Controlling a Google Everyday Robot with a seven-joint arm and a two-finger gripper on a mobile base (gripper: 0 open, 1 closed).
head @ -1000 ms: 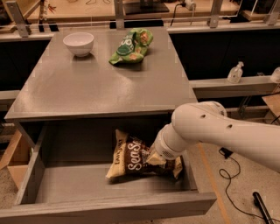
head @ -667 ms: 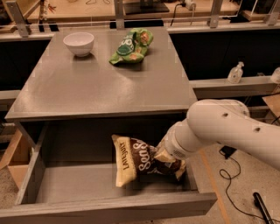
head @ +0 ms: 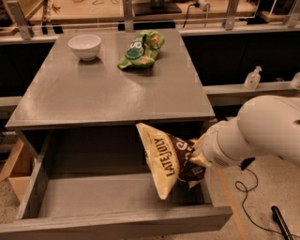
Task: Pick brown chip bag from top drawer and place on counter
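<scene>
The brown chip bag (head: 169, 159), dark brown with a cream-yellow end lettered "LATE JULY", hangs tilted in the air above the right part of the open top drawer (head: 112, 220). My gripper (head: 197, 157) is at the bag's right side, shut on it; the fingers are mostly hidden behind the bag and my white arm (head: 253, 133). The bag's top corner reaches up near the front edge of the grey counter (head: 103, 89).
On the counter stand a white bowl (head: 85, 46) at the back left and a green chip bag (head: 140, 49) at the back middle. A pale wooden bench with metal posts (head: 126, 11) runs behind. A soap bottle (head: 252, 78) stands on a ledge at right. Cables lie on the floor.
The brown chip bag was lying on the drawer floor; it has been lifted up and turned, and now hangs above the drawer near counter height. My arm has risen with it.
</scene>
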